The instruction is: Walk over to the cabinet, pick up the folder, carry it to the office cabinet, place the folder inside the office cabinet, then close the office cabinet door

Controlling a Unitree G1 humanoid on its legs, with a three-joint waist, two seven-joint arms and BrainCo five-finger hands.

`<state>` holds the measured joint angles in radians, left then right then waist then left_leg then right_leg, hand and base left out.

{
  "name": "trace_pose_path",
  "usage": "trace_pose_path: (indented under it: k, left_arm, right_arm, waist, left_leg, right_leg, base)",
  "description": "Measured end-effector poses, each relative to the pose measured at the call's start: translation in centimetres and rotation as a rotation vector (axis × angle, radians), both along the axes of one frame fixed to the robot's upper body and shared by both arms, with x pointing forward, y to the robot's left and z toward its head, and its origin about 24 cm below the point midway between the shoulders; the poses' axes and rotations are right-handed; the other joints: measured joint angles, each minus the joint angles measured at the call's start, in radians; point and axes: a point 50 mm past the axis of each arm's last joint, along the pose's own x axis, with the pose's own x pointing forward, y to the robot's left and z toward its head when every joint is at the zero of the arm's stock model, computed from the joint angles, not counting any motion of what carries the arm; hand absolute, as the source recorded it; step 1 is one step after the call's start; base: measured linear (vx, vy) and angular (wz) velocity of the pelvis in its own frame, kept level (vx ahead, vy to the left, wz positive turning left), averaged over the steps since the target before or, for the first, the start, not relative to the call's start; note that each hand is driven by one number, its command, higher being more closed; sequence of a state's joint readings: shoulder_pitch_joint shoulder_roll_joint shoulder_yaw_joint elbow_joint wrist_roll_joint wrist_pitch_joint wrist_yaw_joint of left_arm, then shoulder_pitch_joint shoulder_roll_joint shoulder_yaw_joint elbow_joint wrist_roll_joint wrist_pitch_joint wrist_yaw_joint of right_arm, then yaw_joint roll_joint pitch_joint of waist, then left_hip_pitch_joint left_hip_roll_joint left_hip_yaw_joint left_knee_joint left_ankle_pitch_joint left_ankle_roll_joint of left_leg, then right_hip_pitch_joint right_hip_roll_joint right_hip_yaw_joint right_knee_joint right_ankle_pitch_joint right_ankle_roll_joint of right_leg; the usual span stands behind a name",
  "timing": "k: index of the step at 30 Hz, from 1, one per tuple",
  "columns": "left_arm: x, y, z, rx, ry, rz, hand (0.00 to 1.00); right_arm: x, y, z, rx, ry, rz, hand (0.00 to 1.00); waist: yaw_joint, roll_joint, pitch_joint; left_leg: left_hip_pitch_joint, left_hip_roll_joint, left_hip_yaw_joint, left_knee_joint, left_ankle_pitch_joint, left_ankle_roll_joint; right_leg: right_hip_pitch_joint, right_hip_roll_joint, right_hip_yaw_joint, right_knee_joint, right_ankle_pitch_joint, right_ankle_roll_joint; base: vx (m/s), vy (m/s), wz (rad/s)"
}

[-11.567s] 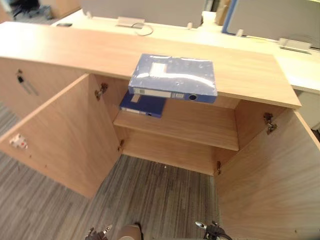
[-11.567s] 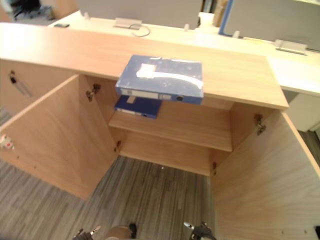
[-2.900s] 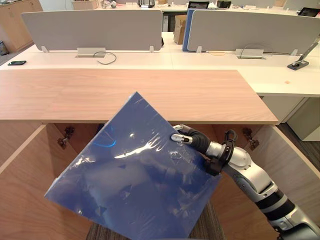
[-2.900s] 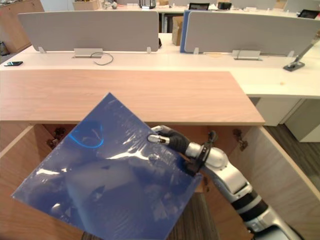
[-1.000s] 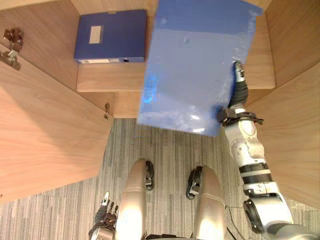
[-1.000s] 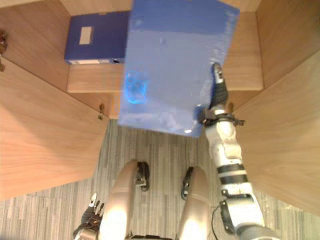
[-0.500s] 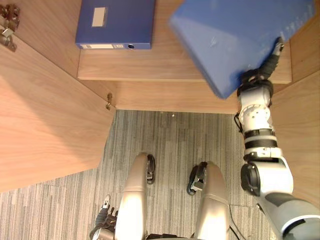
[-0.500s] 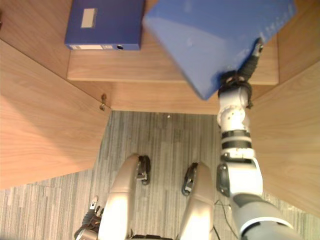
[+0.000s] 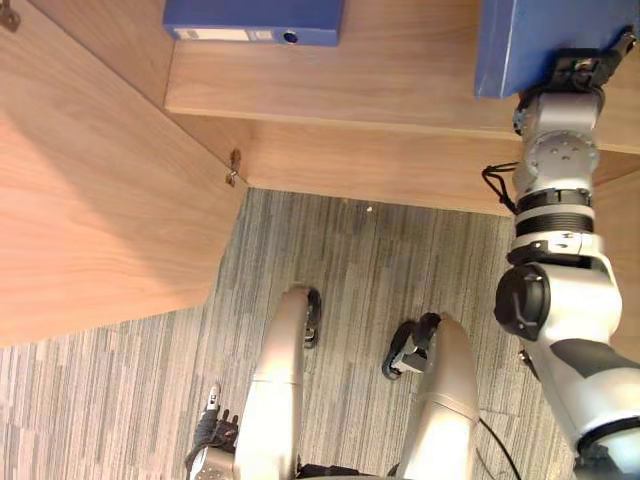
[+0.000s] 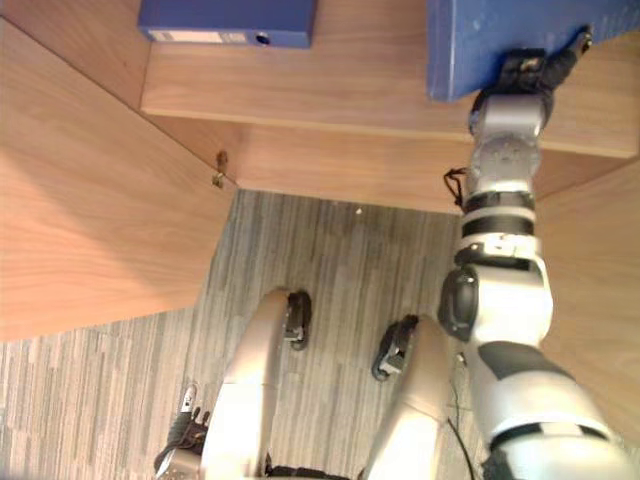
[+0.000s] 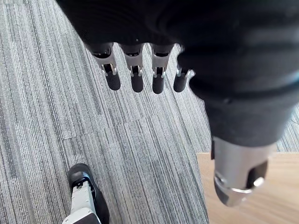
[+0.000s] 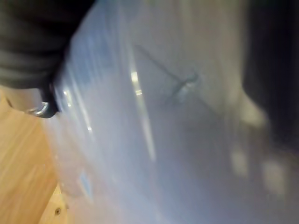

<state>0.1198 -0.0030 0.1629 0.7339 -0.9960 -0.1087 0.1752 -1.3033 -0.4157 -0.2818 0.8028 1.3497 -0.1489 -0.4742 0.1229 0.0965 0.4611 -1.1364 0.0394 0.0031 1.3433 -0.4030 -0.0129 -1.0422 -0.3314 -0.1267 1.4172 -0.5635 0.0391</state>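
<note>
Right hand (image 9: pixel 585 68) grips the folder (image 9: pixel 540 35) by its near edge, at the right end of the shelf (image 9: pixel 400 70) — well apart from a second blue binder (image 9: pixel 255 18). Left hand (image 11: pixel 135 60) hangs slack-fingered over carpet (image 11: pixel 70 116) — open door (image 9: pixel 90 200) beside it.

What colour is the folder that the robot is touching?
The folder is blue, and it shows best in the right eye view.
</note>
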Motion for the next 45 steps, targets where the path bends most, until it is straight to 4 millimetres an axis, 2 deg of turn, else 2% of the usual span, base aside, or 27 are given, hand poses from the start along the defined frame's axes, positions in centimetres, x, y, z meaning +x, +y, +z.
trace_pose_path:
  k: [4,5,13,17,25,29,30,33,36,40,45]
  left_arm:
    - [-0.1,0.1,0.0,0.006,0.009,0.015,0.0]
    - [-0.1,0.1,0.0,0.008,0.009,0.017,0.0]
    - [0.0,0.1,0.0,0.014,0.008,0.024,0.0]
    - [0.0,0.1,0.0,0.013,0.009,0.026,0.0]
    - [0.0,0.1,0.0,0.007,-0.006,0.028,0.0]
    - [0.3,0.1,0.1,0.011,-0.019,0.011,0.0]
    - [0.5,0.1,0.1,0.007,-0.029,0.006,0.0]
    - [0.6,0.1,0.1,0.01,-0.041,-0.014,0.0]
    - [0.6,0.3,0.1,0.016,-0.048,-0.032,0.0]
    - [0.6,0.4,-0.1,0.014,-0.048,-0.053,0.0]
    - [0.8,0.8,0.1,0.025,-0.058,-0.075,0.0]
  right_arm:
    - [0.2,0.7,0.5,-0.042,0.019,0.02,1.0]
    - [0.2,0.8,0.6,-0.055,0.022,0.026,0.0]
    - [-0.1,0.9,1.8,-0.114,-0.005,-0.006,0.0]
    - [-0.8,-0.2,2.9,-0.189,-0.04,-0.073,0.0]
    - [-1.3,0.0,4.3,-0.452,-0.104,-0.106,0.0]
    - [-1.2,0.6,4.6,-0.709,-0.072,-0.124,0.0]
    - [-1.0,1.1,4.4,-0.827,-0.05,-0.117,0.0]
    - [-0.3,2.0,3.6,-1.036,0.011,-0.097,0.0]
    - [0.7,2.6,1.7,-1.28,0.131,-0.072,0.0]
    - [1.3,2.4,-0.9,-1.438,0.227,-0.038,0.0]
    - [1.5,2.2,-2.2,-1.558,0.277,-0.032,0.0]
  waist:
    - [0.004,0.001,0.001]
    - [0.004,0.002,0.001]
    - [0.008,0.002,0.001]
    - [0.008,0.002,0.001]
    - [0.008,0.002,0.001]
    - [0.007,0.002,0.001]
    - [0.007,0.002,0.001]
    - [0.006,0.002,0.001]
    - [0.007,0.002,0.001]
    - [0.008,0.002,0.001]
    - [0.007,0.003,0.001]
  left_leg:
    - [-0.028,0.0,-0.004,0.012,0.001,-0.002]
    - [-0.035,0.0,-0.007,0.016,0.001,-0.002]
    - [-0.057,-0.006,-0.01,0.022,0.002,-0.003]
    - [-0.062,-0.017,-0.011,0.02,0.005,-0.002]
    - [-0.061,-0.017,-0.009,0.02,0.005,-0.003]
    - [-0.056,-0.016,-0.006,0.02,0.005,-0.003]
    - [-0.053,-0.016,-0.004,0.02,0.005,-0.003]
    - [-0.048,-0.014,-0.004,0.02,0.005,-0.003]
    - [-0.048,-0.014,-0.004,0.019,0.006,-0.004]
    - [-0.041,-0.014,-0.004,0.011,0.006,-0.004]
    - [-0.005,-0.012,0.003,-0.014,0.006,-0.004]
  right_leg:
    - [-0.024,0.0,-0.001,0.012,-0.002,-0.002]
    - [-0.03,0.0,-0.003,0.015,-0.003,-0.003]
    - [-0.045,-0.008,-0.007,0.023,-0.005,-0.003]
    - [-0.046,-0.019,-0.009,0.025,-0.008,0.001]
    - [-0.047,-0.02,-0.008,0.026,-0.008,0.001]
    - [-0.047,-0.02,-0.003,0.029,-0.008,0.001]
    - [-0.047,-0.02,-0.001,0.031,-0.008,0.001]
    - [-0.043,-0.019,-0.001,0.031,-0.008,0.001]
    - [-0.041,-0.019,-0.002,0.03,-0.008,0.001]
    - [-0.034,-0.019,-0.004,0.02,-0.008,0.001]
    - [-0.004,-0.017,-0.004,-0.003,-0.008,0.001]
  base:
    - [0.0,-0.007,0.02]
    - [0.02,-0.03,0.03]
    - [0.0,-0.005,0.01]
    - [0.02,-0.018,0.09]
    - [0.0,-0.005,0.0]
    - [0.01,-0.016,-0.01]
    - [0.01,-0.037,-0.02]
    - [0.0,-0.015,-0.01]
    - [0.0,0.0,0.0]
    - [0.0,0.0,0.0]
    - [0.01,-0.012,-0.01]
